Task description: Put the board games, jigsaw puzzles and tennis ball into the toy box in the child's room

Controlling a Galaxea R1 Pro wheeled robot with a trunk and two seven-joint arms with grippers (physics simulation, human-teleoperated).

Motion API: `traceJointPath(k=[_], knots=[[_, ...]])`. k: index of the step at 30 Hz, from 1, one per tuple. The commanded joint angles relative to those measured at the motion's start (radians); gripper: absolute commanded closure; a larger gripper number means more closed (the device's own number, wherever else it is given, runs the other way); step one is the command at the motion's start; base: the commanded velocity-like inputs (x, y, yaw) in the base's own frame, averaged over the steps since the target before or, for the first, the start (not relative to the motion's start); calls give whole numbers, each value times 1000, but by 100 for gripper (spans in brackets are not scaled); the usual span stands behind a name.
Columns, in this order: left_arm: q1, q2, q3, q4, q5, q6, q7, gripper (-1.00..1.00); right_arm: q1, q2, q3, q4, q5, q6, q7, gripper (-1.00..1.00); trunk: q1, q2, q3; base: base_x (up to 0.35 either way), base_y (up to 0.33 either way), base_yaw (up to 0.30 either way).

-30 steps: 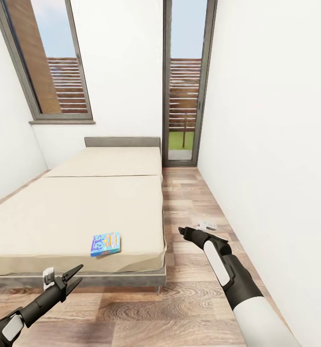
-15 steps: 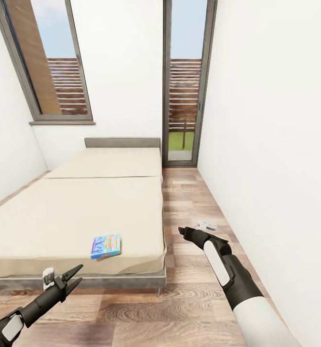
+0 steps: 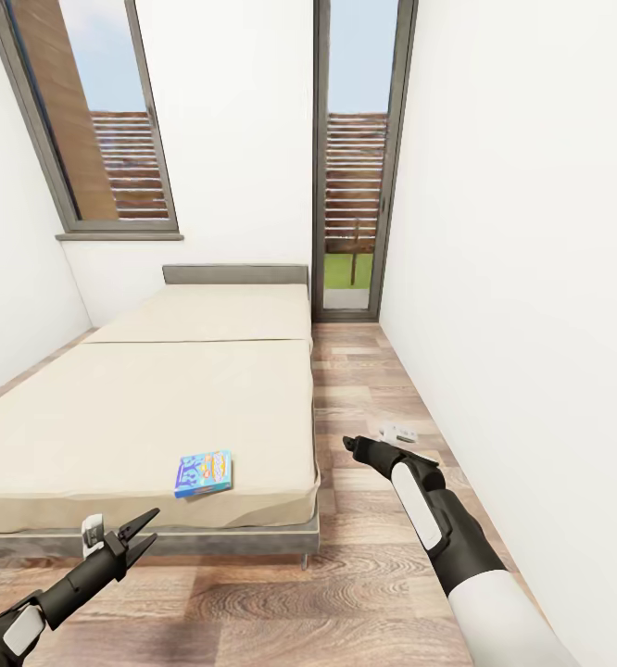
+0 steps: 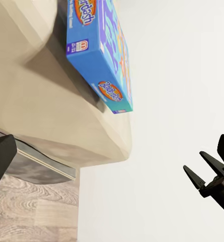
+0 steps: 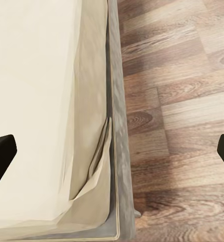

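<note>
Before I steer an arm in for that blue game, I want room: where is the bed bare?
The bed is bare almost everywhere: the whole stretch from the headboard down to the blue board game, plus the mattress to its left. The game lies near the foot corner. The floor strip along the right wall has a small white object on it just ahead of the right claw.

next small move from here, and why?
Probably reach the left hand forward over the bed edge toward the blue board game. Its fingers are open and empty, short of the mattress; the box lies flat near that corner, closer to it than to the right hand.
</note>
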Motion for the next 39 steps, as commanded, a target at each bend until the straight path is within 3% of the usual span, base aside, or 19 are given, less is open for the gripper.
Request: traceJointPath(k=[1, 39], knots=[[0, 0, -3, 0, 7, 10, -2, -100, -1, 0, 2, -1, -11, 2, -10, -100, 0, 0, -1, 0, 0, 0], [0, 2, -3, 0, 7, 9, -2, -100, -1, -1, 2, 0, -11, 2, -10, -100, 0, 0, -1, 65, -5, 0]])
